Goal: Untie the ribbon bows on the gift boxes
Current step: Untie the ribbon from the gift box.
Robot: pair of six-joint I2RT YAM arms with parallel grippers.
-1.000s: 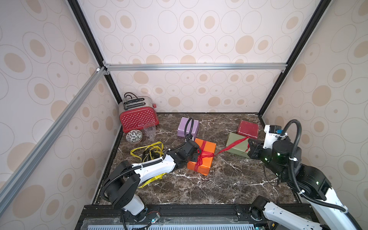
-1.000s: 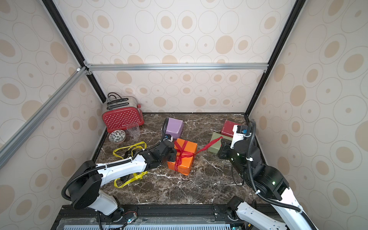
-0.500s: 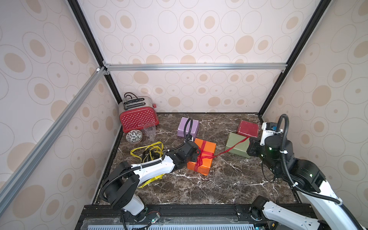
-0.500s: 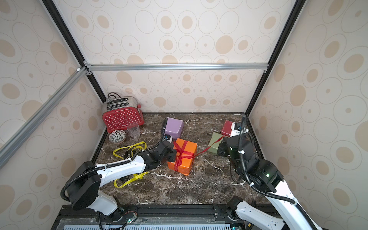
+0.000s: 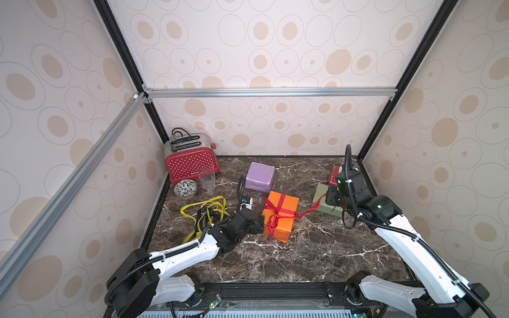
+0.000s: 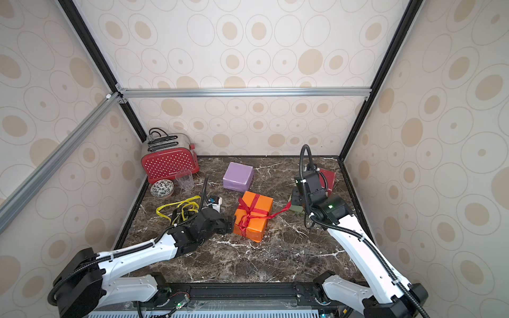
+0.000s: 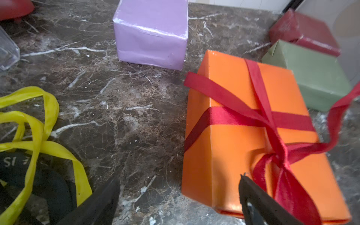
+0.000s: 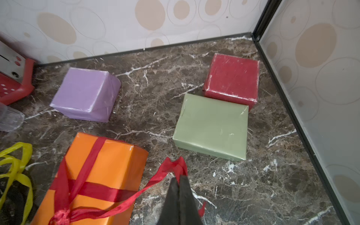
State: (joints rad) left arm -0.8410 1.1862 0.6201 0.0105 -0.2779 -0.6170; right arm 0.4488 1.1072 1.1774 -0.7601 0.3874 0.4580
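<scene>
The red ribbon (image 7: 220, 116) lies knotted around the orange box (image 7: 229, 155). The left tool (image 7: 178, 179), released with jaws wide, sits just beside the box; the right tool (image 8: 179, 178) clenches the ribbon's tail, stretched off the box.

We see two arms built alike. The left arm (image 5: 187, 252), based at seven o'clock in both top views, has white shell links between black joint housings, and the right arm (image 5: 405, 247), based at five o'clock, matches it. Small dark screw heads dot the white shells. A ribbed black cable (image 5: 348, 158) arches over each wrist, and thinner cable follows the links under white ties. A green light (image 5: 379, 206) glows on the right arm's black housing. The left gripper (image 7: 179, 177) ends in matte black, wedge-shaped fingers (image 7: 97, 202); the right gripper (image 8: 179, 178) has the same.
</scene>
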